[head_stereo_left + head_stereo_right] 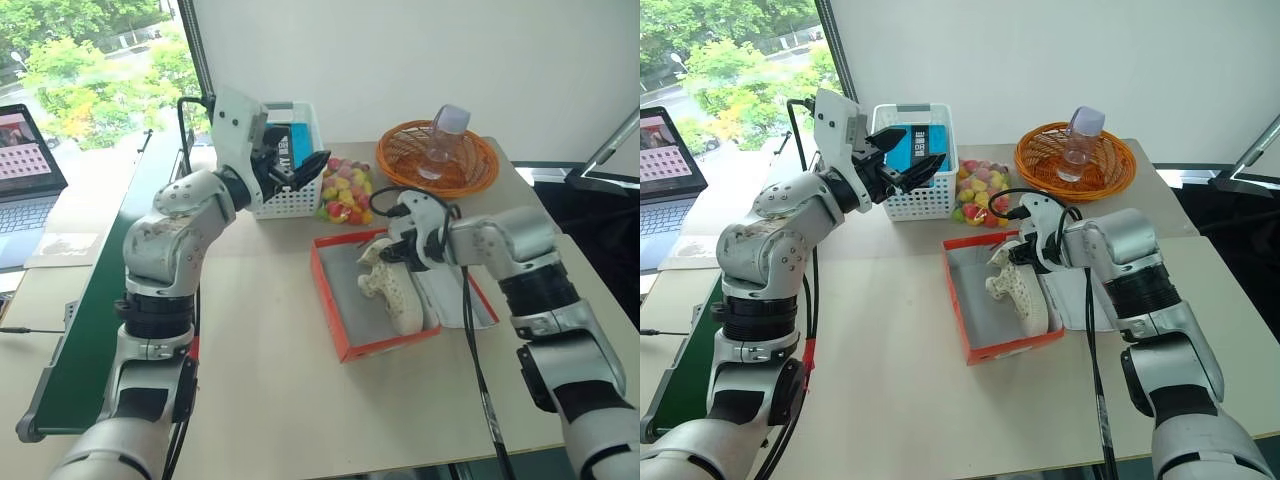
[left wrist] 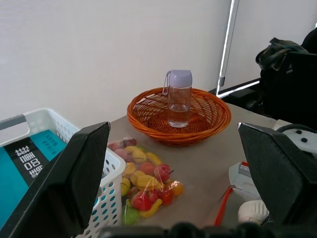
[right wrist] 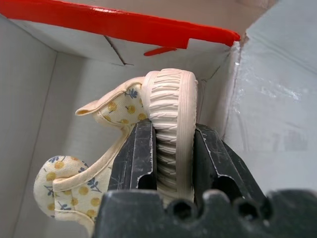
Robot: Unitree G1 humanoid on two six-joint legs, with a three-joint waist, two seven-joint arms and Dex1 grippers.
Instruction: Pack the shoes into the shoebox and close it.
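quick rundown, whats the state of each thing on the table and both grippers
shoebox: open, lid folded out flat
shoe: inside the shoebox, tilted on its side, heel end pinched by the right gripper
right gripper: shut on the shoe's sole edge
left gripper: open, holding nothing, raised near the white basket
bottle: upright in the wicker basket, lid on
wicker basket: upright
white basket: upright, holding a teal pack
bag of toy fruit: lying flat

Matt cardboard shoebox (image 1: 345,320) (orange-red outside), ribbed rubbery shoe (image 3: 171,124) sole.
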